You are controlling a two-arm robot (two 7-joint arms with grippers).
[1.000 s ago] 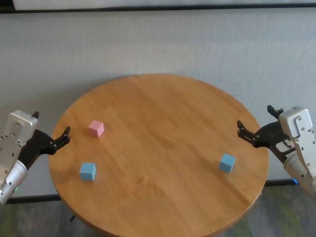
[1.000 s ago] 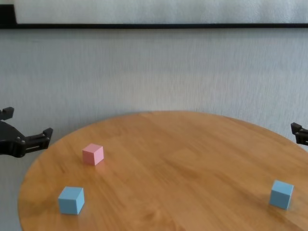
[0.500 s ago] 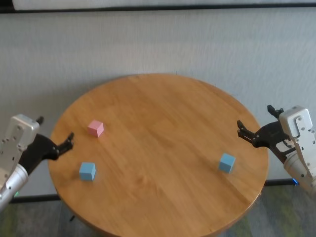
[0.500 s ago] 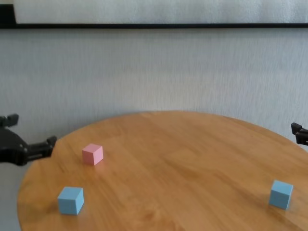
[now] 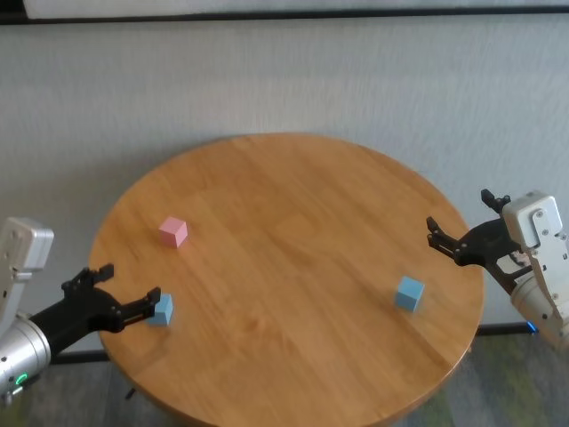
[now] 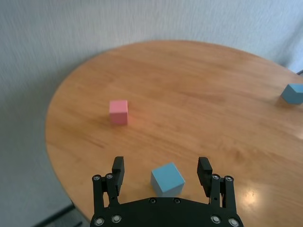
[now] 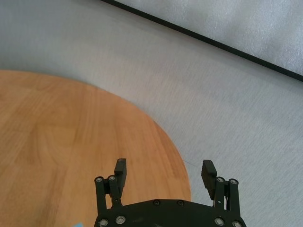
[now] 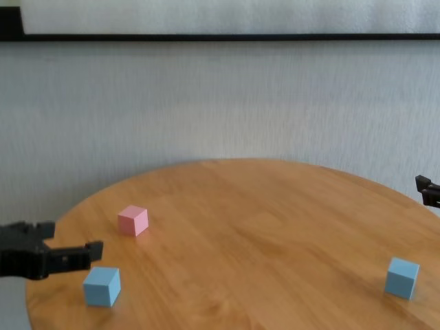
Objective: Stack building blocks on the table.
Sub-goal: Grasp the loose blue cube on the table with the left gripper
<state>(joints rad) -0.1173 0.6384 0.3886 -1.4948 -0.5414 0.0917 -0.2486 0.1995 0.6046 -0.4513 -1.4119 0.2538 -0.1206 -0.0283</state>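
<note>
Three blocks apart on table (image 5: 293, 205), left gripper (image 6: 162, 170) jaws wide, right likewise

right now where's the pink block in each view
Head: pink block on the table's left part, beyond the left gripper.
Chest: left of centre.
Left wrist: beyond the near blue block.
Right wrist: not in it.
Shared landmark: that near blue block.

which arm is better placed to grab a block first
Left. The left gripper is open with the near blue block ahead of and below its fingers, at the table's left edge. The right gripper hangs open off the right edge, away from the other blue block.
</note>
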